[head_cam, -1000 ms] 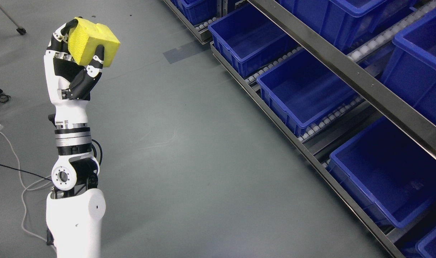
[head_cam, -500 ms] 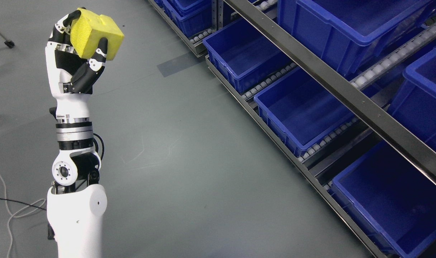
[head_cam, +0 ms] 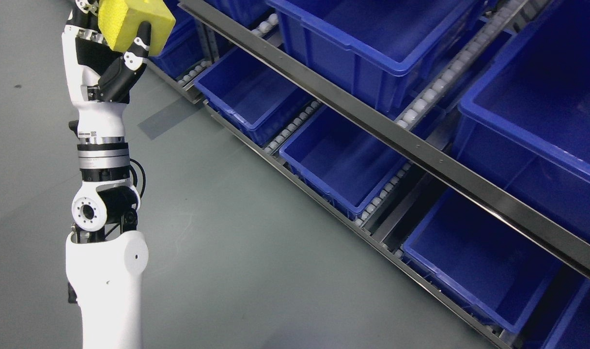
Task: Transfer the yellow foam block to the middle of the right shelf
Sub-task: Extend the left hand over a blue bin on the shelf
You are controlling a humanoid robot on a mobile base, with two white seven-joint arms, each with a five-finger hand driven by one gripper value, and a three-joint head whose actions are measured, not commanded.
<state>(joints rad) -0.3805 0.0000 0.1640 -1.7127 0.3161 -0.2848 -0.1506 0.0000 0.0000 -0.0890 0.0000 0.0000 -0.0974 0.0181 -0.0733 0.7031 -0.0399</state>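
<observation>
At top left of the head view, the yellow foam block (head_cam: 132,22) sits in the left hand (head_cam: 108,51), raised high on an upright forearm, its right edge meeting the blue bins at the shelf rack's far end in the view.

Block: porous sponge-like face toward the palm, smoother faces on the right side and top. My read: very light, soft, compressible, not fragile, not slippery — the open texture should give good friction. Upper part is cut off by the picture edge, so full shape can't be confirmed.

Grip: fingers curled around it, a dark fingertip (head_cam: 141,36) pressed on the right face, the others wrapping from the left; their tips run off the top edge. Looks like a pinch across opposite faces, which suits foam. Squeeze too hard and it deforms and may spring out on release; light pressure across flat faces should be enough. No need to re-grip as far as I can tell.

Right hand: not in view.

Surroundings: rack runs diagonally from top centre to lower right, with a grey steel front rail (head_cam: 421,150) and white roller tracks (head_cam: 435,92). Open blue bins (head_cam: 333,160) on the lower level, larger ones on the level above; all visible bins look empty. Which bin counts as "right shelf middle" I can't tell from this angle.

Risk: low mass means drop damage is nil, but a bounce off a bin rim is plausible, so release low inside the bin.
</observation>
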